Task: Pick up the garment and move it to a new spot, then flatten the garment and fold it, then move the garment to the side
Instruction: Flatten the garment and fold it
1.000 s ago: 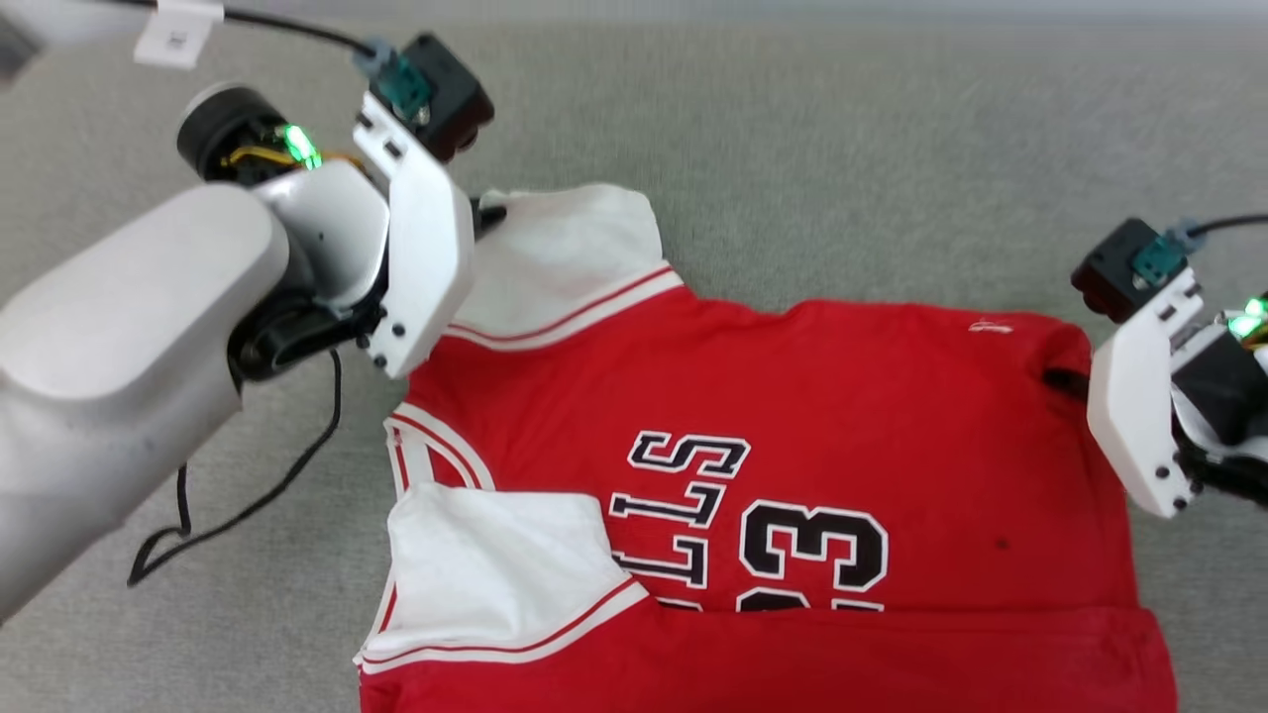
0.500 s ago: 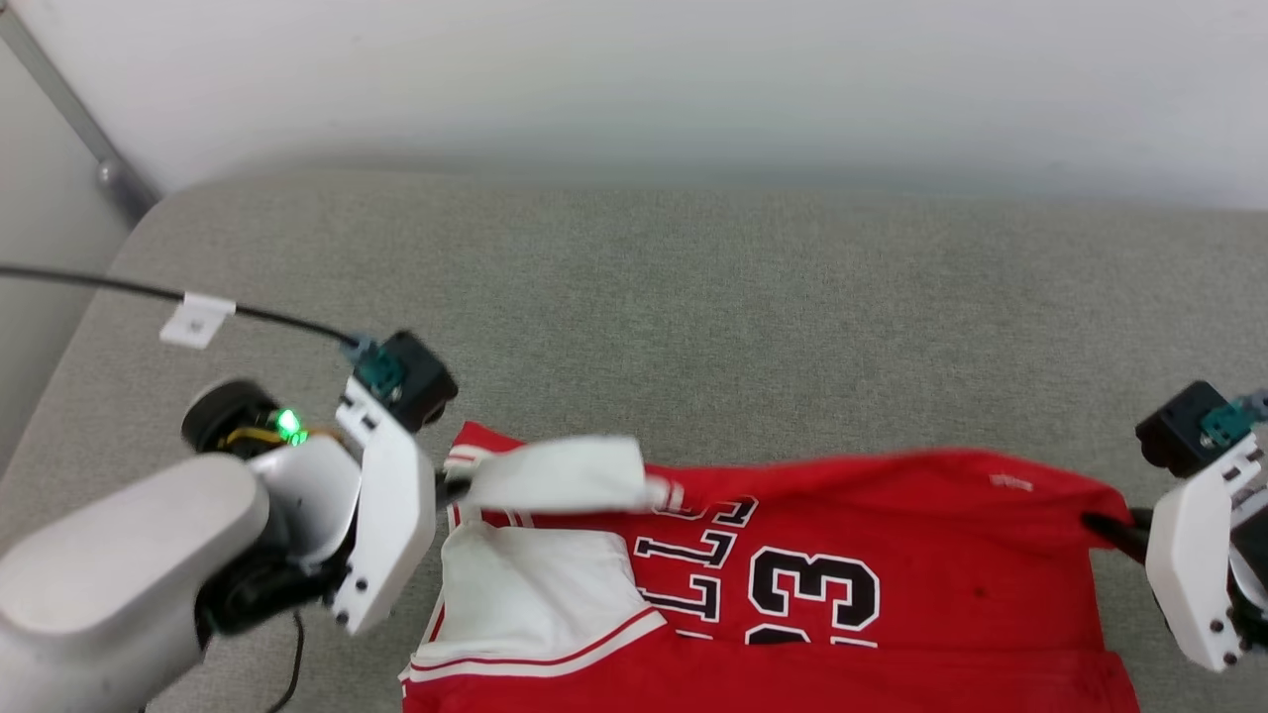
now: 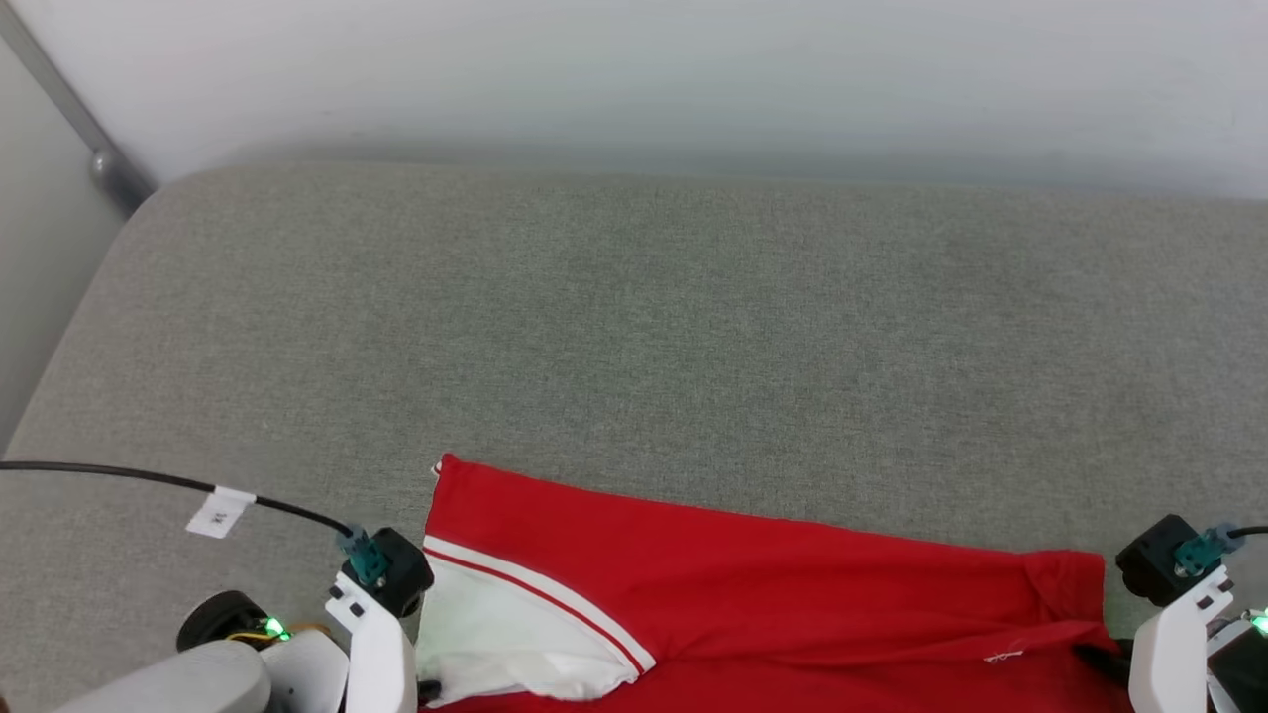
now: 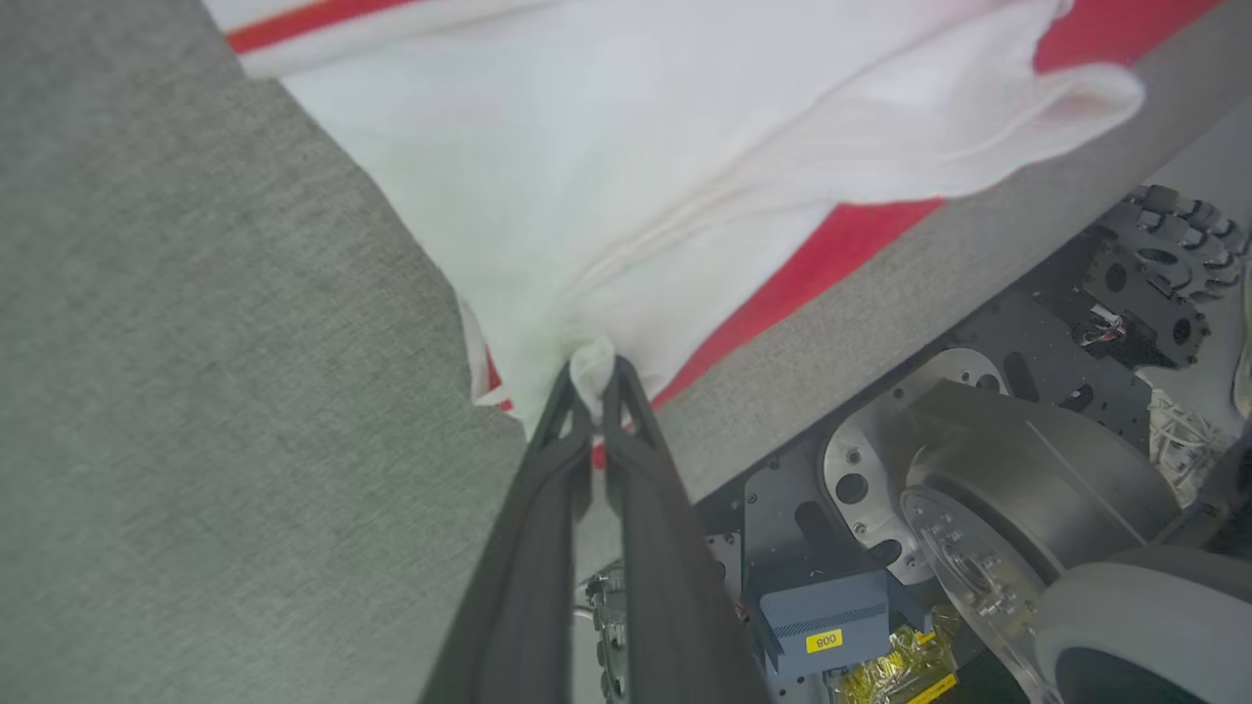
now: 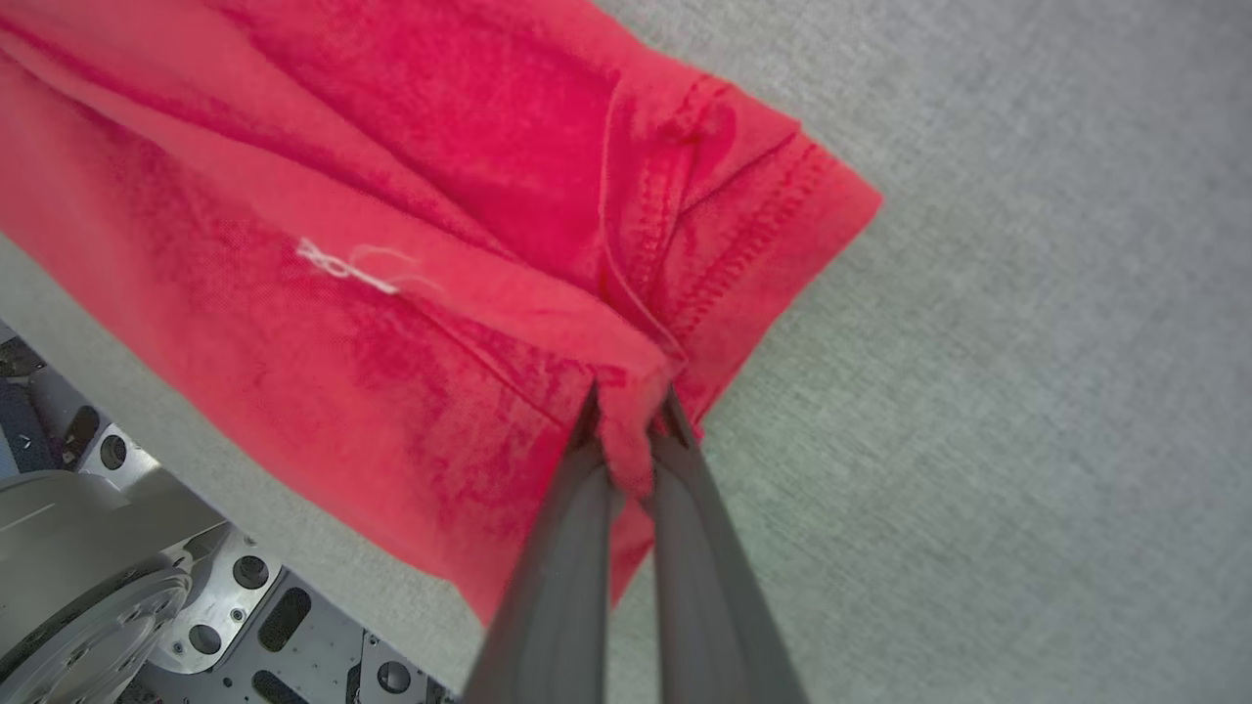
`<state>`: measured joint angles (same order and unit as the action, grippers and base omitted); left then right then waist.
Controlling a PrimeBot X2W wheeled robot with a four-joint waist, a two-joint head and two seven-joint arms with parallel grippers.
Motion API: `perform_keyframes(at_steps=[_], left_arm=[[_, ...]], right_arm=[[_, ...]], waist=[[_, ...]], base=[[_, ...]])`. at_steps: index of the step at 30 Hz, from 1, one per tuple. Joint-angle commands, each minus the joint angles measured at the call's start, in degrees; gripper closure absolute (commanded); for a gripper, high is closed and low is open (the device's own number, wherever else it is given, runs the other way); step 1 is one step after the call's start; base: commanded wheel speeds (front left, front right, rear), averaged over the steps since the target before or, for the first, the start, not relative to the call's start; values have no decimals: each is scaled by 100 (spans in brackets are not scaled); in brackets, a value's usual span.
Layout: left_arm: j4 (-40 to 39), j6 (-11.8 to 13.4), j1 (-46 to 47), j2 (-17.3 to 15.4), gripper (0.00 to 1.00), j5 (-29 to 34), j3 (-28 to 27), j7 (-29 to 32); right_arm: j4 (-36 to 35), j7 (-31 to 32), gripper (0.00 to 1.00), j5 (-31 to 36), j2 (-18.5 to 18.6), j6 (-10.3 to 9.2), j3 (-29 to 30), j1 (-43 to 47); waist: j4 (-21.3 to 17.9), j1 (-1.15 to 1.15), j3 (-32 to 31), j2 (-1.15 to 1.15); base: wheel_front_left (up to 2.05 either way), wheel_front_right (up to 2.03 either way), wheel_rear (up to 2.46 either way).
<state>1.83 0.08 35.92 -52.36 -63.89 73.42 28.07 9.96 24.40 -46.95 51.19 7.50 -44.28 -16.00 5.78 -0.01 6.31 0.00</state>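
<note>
Head view: the garment (image 3: 753, 584) lies along the near edge of the grey cushioned surface (image 3: 634, 327), plain red side up, with a white sleeve (image 3: 505, 644) and striped trim at its left end. The left gripper (image 3: 430, 690) meets the cloth at that sleeve, at the surface's near left. The right gripper (image 3: 1102, 656) meets the red corner at the near right. A black cable (image 3: 149, 480) with a white tag crosses the surface's left part.

Left wrist view: the two dark fingers (image 4: 548, 508) are pressed together on a pinch of white sleeve fabric, right over the near edge of the surface. Past that edge the robot's base (image 4: 978, 489) shows below.

Right wrist view: the fingers (image 5: 577, 548) are clamped on a fold of red hem at the garment's corner, above the surface's near edge. A loose white thread (image 5: 347, 266) lies on the red cloth beside the fold.
</note>
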Motion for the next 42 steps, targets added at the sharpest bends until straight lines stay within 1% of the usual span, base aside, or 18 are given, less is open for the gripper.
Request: perform_keyframes(at_steps=[1, 4, 5, 6, 7, 9, 12, 16, 19, 22, 23, 25, 28, 31, 34, 36, 38, 42], left_arm=[[61, 14, -99, 60, 100, -8, -9, -52], [295, -15, -197, 174, 100, 93, -4, -157], [360, -5, -201, 200, 95, 130, -10, -223], [401, 10, -191, 226, 42, 170, -41, -319], [427, 32, -179, 245, 0, 196, -86, -445], [419, 42, -203, 229, 0, 315, -128, -711], [262, 216, -304, 196, 0, 456, -329, -1378], [121, 647, -510, 233, 0, 861, -493, -2339], [93, 1057, -677, 384, 0, 1125, -610, -2990], [145, 1530, -841, 481, 0, 1391, -752, -3636], [186, 1722, -905, 534, 0, 1440, -832, -3843], [227, 2063, -1007, 628, 0, 1557, -982, -4113], [258, 2496, -1206, 781, 0, 1784, -1299, -4300], [118, 2794, -1431, 1021, 0, 2090, -1780, -4328], [-18, 2966, -1780, 1237, 0, 2500, -2316, -4326], [-90, 2999, -1975, 1379, 0, 2784, -2656, -4329], [-133, 2984, -2181, 1529, 0, 3023, -2944, -4329], [-139, 2862, -2549, 1840, 0, 3460, -3510, -4329]], right_arm=[[82, -22, 100, 74, -72, -2, 9, 106], [262, -60, 100, 139, -197, -2, -16, 138], [313, -116, 78, 146, -238, -2, 0, 141], [343, -176, 26, 152, -272, -3, 34, 131], [346, -246, 0, 156, -295, -2, 69, 123], [275, -389, 0, 174, -279, -2, 111, 138], [83, -624, 0, 133, -145, -2, 280, 243], [-215, -934, 0, 41, 2, -2, 794, 515], [-344, -1098, 0, -28, 42, -2, 1342, 822], [-367, -1221, 0, -92, -87, -2, 1981, 1181], [-355, -1237, 0, -116, -156, -2, 2189, 1316], [-354, -1244, 0, -114, -286, -2, 2554, 1561], [-356, -1187, 0, -203, -613, -2, 2996, 1881], [-304, -1089, 0, -154, -950, -2, 3270, 2120], [-206, -963, 0, -141, -1290, -2, 3412, 2261], [-112, -858, 0, -106, -1483, -2, 3450, 2322], [4, -752, 0, -95, -1666, -2, 3440, 2346], [209, -548, 0, -70, -1922, -2, 3329, 2350]], waist=[[-9, 1, 46, 0], [-6, 1, 76, 0], [0, 1, 63, 0], [6, 1, 35, 0], [10, 1, -10, 0], [6, 1, -138, 0], [11, 1, -340, 0], [43, 1, -571, 0], [64, 1, -655, 0], [71, 1, -672, 0], [74, 1, -666, 0], [81, 1, -634, 0], [99, 1, -550, 0], [146, 1, -459, 0], [197, 1, -353, 0], [227, 1, -289, 0], [258, 1, -230, 0], [304, 1, -133, 0]], base=[[0, 0, 0], [0, 0, 0], [0, 0, 0], [0, 0, 0], [0, 0, 0], [0, 0, 0], [0, 0, 0], [0, 0, 0], [0, 0, 0], [0, 0, 0], [0, 0, 0], [0, 0, 0], [0, 0, 0], [0, 0, 0], [0, 0, 0], [0, 0, 0], [0, 0, 0], [0, 0, 0]])
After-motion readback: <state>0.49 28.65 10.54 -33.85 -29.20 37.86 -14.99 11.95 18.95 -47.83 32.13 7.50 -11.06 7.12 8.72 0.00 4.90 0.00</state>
